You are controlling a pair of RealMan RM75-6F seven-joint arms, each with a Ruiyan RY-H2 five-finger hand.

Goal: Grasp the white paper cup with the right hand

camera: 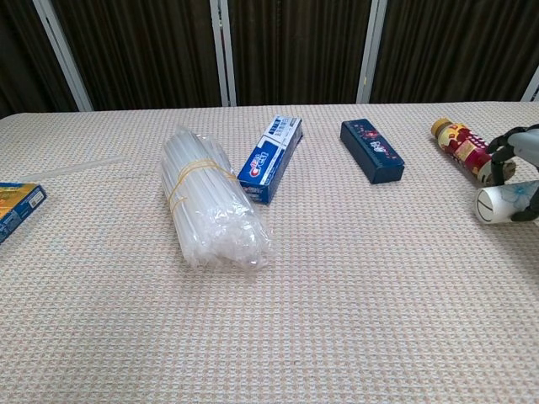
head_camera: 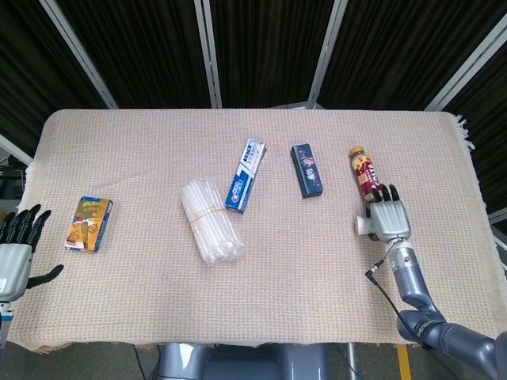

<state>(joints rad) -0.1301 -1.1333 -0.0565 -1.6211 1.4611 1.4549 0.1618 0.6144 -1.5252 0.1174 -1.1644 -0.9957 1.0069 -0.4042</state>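
The white paper cup [camera: 502, 204] lies on its side at the table's right, just below the red bottle [head_camera: 364, 172]. My right hand [head_camera: 390, 218] lies over the cup from above. Its fingers [camera: 500, 160] curl down over the cup's far side and the thumb crosses the near side. In the head view only the cup's left end [head_camera: 362, 226] sticks out from under the palm. My left hand [head_camera: 17, 244] hangs beside the table's left edge, fingers spread and holding nothing.
A dark blue box [head_camera: 308, 169], a toothpaste box [head_camera: 245, 176] and a bundle of clear tubes [head_camera: 210, 221] lie across the middle. A small yellow and blue box [head_camera: 89, 223] sits at the left. The bottle's base almost touches my right fingertips.
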